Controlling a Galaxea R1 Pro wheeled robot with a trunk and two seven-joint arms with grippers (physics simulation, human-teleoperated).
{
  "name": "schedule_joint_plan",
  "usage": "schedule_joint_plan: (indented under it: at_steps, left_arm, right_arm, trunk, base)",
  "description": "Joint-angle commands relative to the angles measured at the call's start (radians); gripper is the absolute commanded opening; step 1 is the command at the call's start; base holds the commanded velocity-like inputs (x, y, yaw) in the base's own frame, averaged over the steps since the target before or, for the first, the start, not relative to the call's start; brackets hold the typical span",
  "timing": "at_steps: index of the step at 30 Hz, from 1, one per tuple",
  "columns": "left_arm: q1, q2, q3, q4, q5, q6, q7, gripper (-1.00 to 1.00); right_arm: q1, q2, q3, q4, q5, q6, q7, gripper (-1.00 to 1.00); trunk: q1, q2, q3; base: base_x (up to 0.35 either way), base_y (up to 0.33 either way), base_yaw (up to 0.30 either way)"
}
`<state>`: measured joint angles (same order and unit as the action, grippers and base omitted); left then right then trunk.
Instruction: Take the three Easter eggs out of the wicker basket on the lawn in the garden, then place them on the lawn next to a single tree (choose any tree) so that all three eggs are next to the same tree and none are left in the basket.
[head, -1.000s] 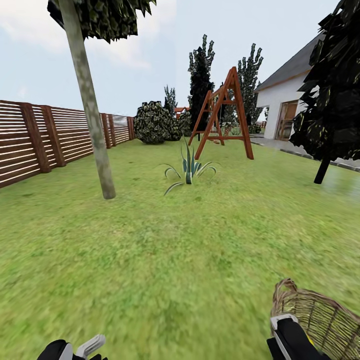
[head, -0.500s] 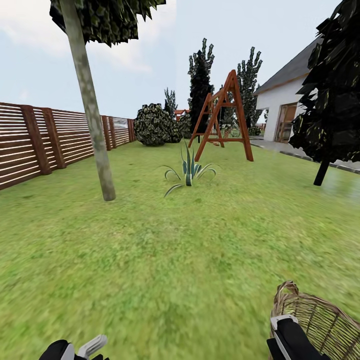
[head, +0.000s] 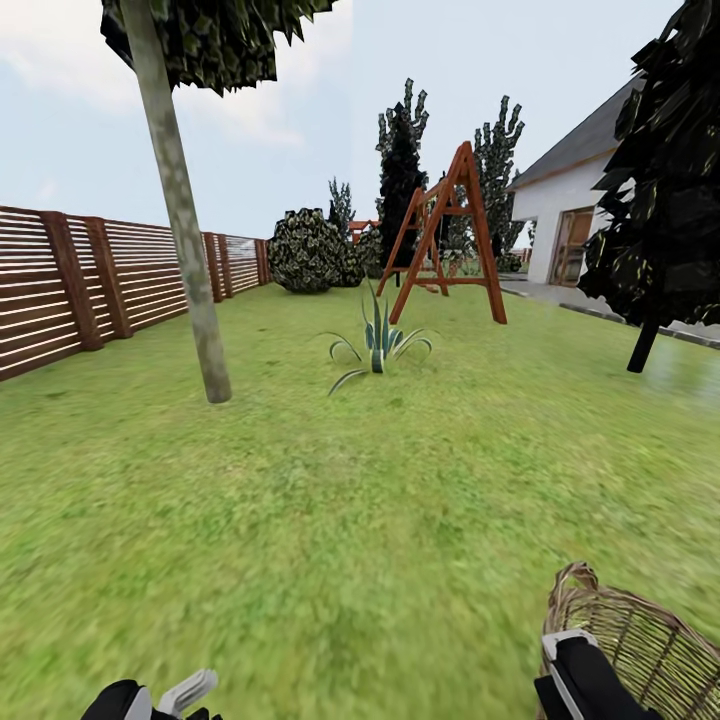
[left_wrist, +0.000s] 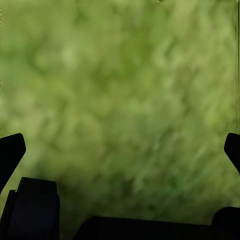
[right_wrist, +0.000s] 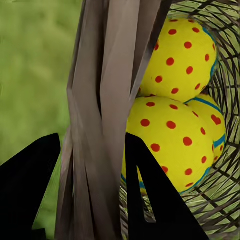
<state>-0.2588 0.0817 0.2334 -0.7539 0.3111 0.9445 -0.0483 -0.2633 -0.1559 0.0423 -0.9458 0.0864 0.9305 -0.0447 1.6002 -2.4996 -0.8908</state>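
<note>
Eggs (right_wrist: 175, 135) packed together inside the wicker basket (head: 640, 640), low at the right on the lawn (head: 350, 520) — the right claw (right_wrist: 92, 150) straddles the thick braided rim (right_wrist: 100, 100), one finger either side, clamped on it. Left claw (left_wrist: 120, 150) hangs spread wide over bare grass. Slim-trunked tree (head: 185, 250) stands well ahead, left, beside the fence (head: 60, 290).

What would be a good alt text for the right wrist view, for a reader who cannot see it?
The right gripper has its dark jaws on either side of the thick braided rim of the brown woven wicker basket, one outside and one inside. Inside the basket lie yellow Easter eggs with red dots and blue-green bands, packed close together. Blurred green lawn shows beside the basket.
</note>
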Motion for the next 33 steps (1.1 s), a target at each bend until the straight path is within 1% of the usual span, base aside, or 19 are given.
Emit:
schedule_joint_plan:
  at_steps: [1, 8, 10, 28, 33]
  left_arm:
    - [0.0, 0.0, 0.003, -0.001, -0.005, 0.004, -0.005, 1.0]
    - [0.0, 0.0, 0.003, -0.001, -0.004, 0.003, -0.005, 1.0]
    - [0.0, 0.0, 0.003, -0.001, -0.004, 0.003, -0.005, 1.0]
    - [0.0, 0.001, 0.003, -0.001, -0.004, 0.003, -0.005, 1.0]
    - [0.0, 0.001, 0.003, -0.001, -0.004, 0.003, -0.005, 1.0]
  right_arm:
    - [-0.001, -0.001, 0.004, -0.003, 0.011, 0.006, 0.0, -1.0]
    - [-0.001, -0.001, 0.004, -0.011, 0.012, 0.007, -0.002, -1.0]
    - [-0.001, -0.001, 0.004, -0.011, 0.012, 0.007, -0.004, -1.0]
    - [-0.001, -0.001, 0.004, -0.015, 0.012, 0.005, -0.004, -1.0]
    - [-0.001, -0.002, 0.002, -0.035, 0.012, 0.007, -0.003, -1.0]
  trunk:
    - [-0.004, 0.007, 0.002]
    - [-0.031, 0.056, 0.024]
    - [-0.039, 0.07, 0.03]
    - [-0.108, 0.196, 0.087]
    - [-0.127, 0.231, 0.102]
  base:
    - [0.0, 0.0, 0.0]
    - [0.0, 0.0, 0.002]
    - [0.0, 0.0, 0.141]
    - [0.0, 0.0, 0.251]
    - [0.0, 0.0, 0.253]
